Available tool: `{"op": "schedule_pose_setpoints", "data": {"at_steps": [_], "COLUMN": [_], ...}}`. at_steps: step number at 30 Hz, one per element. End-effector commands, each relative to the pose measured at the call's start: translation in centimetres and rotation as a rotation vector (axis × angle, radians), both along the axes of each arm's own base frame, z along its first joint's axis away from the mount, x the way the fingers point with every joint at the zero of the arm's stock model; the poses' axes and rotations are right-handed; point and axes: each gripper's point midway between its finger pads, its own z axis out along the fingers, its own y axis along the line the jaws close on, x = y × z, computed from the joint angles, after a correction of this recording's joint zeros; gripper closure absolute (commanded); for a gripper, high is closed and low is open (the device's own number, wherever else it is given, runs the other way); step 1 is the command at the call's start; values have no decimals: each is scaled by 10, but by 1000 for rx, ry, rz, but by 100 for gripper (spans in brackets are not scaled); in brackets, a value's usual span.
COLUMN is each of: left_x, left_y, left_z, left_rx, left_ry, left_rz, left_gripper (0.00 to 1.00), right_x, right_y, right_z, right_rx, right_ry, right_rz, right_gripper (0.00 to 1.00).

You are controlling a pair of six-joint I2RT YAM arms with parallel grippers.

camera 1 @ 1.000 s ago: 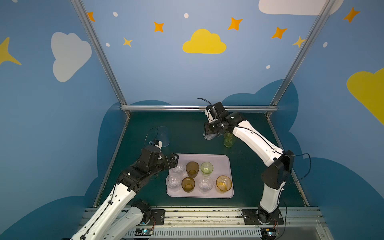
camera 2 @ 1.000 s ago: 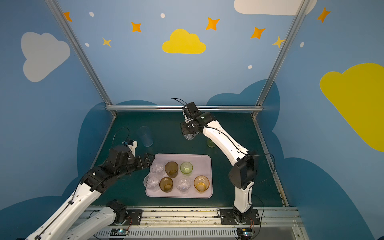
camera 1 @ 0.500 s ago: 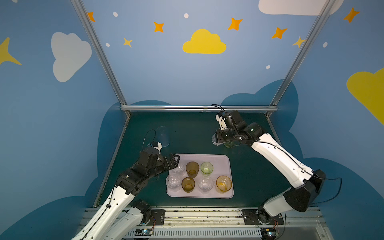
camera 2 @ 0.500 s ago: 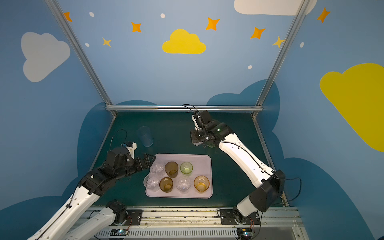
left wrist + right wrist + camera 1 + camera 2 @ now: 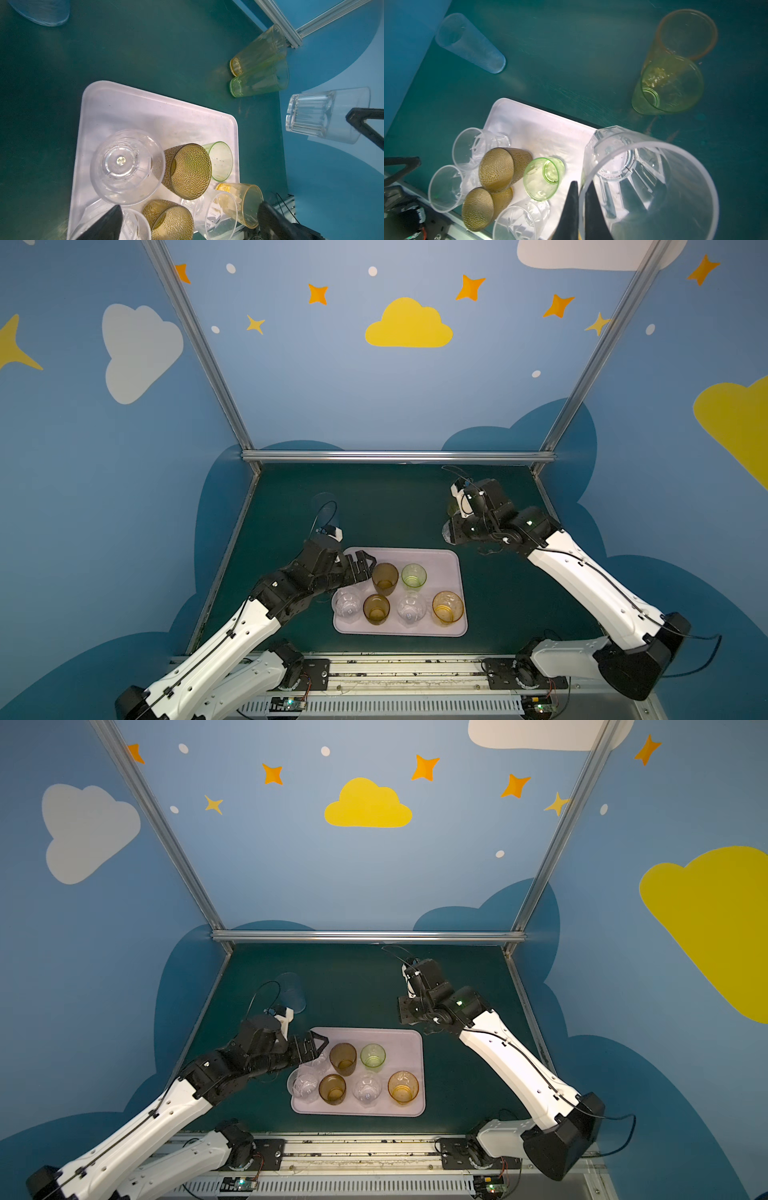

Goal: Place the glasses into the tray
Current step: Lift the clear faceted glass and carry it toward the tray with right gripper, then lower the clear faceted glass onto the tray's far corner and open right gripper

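Note:
The lilac-pink tray [image 5: 441,565] [image 5: 400,1045] lies at the front middle of the table. It holds two brown-amber glasses [image 5: 385,577], a green glass [image 5: 413,576], an orange glass [image 5: 447,606] and three clear ones [image 5: 411,608]. My right gripper [image 5: 580,185] is shut on the rim of a clear faceted glass [image 5: 643,176] [image 5: 324,114], held in the air just beyond the tray's far right corner. My left gripper [image 5: 190,205] [image 5: 361,566] hangs open and holds nothing, above the tray's far left corner, over a clear glass [image 5: 126,166].
A tall pale blue glass [image 5: 326,510] [image 5: 471,43] stands behind the left arm. A tall yellow-green glass [image 5: 668,87] [image 5: 259,81] and a tall orange glass [image 5: 685,33] [image 5: 259,47] stand together at the back right, near the frame post.
The right arm has swung from the back middle to the right and nearer the tray, carrying the clear glass. The left arm has moved a little to the right.

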Motion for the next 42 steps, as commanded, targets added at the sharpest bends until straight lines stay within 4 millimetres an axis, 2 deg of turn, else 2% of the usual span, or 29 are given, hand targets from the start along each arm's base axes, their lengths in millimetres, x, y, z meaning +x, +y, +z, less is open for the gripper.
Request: {"op": "schedule_pose_setpoints", "data": {"at_steps": [1,7,13,18,35,42], "left_x": [7,6,5,3,1,0], "left_y": [-10,-34,-44,-49,-47,-44], "left_z": [15,25,27,23,22,20], "left_rx": [-1,-19,-2,2,2,8], "left_ry": [-47,-57,-60,-55,-57,-60], "left_rz": [5,-50,-74,-79,-70,-63], "left_gripper": [0,0,0,0,0,0], "right_x": [-4,-10,-11,-12,-17,-21], "right_y": [-19,-32,-41,-40,-28,-14], "right_z": [-3,-18,-34,-45,-71,-86], "right_rx": [-29,-56,-91,-92,-54,-29], "right_ry": [-4,28,48,75,158,200], "right_rz": [-57,-89,-114,-117,-113,-98], "right_gripper": [100,100,100,100,100,100]}}
